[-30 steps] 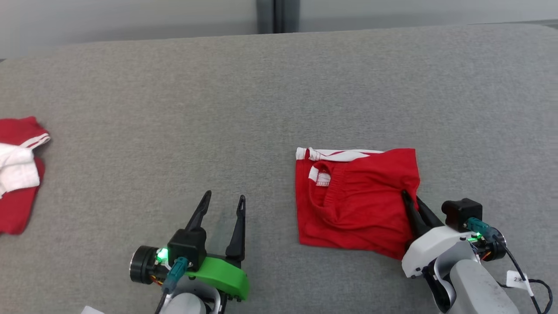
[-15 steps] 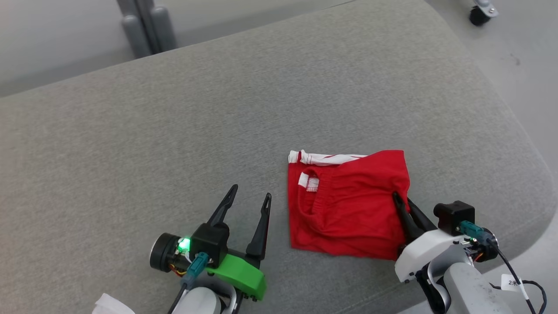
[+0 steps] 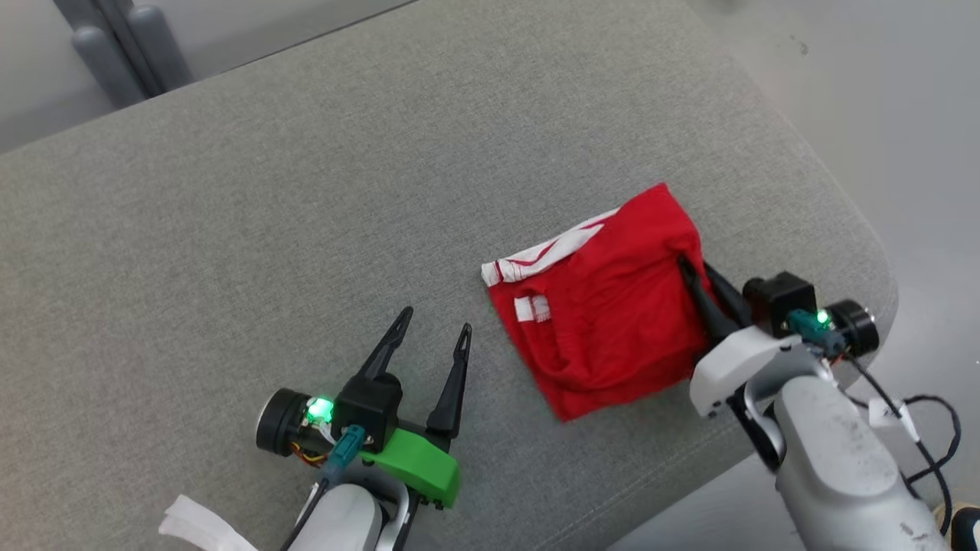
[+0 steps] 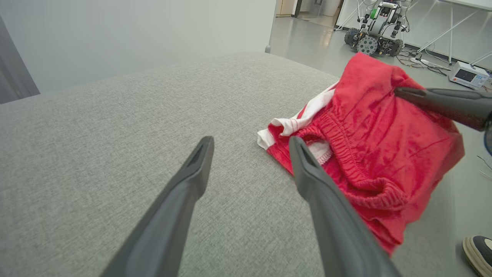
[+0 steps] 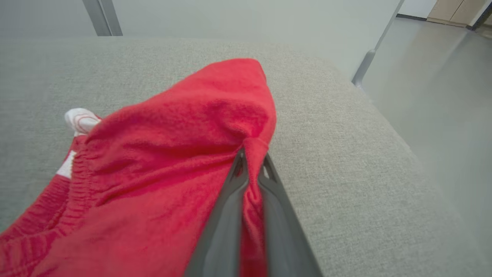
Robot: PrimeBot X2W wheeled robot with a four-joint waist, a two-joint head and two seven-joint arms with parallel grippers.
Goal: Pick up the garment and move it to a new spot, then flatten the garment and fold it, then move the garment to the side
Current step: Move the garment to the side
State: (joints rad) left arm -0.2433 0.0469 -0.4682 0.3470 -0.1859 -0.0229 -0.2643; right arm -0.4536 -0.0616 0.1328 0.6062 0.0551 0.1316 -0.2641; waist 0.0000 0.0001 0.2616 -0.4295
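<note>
Red, soft and light, the garment (image 3: 605, 321) lies near the right end of the grey cushion (image 3: 306, 191), best held by its bunched edge, where the right gripper (image 3: 693, 269) clamps it; left gripper (image 3: 436, 321) open, empty.

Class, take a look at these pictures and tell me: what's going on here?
A two-armed robot is handling a folded red garment on a grey cushion. Its right gripper is shut on a pinch of the garment's edge, near the cushion's right end, and the cloth bunches up at the pinch. The left gripper is open beside the garment, holding nothing.
</note>
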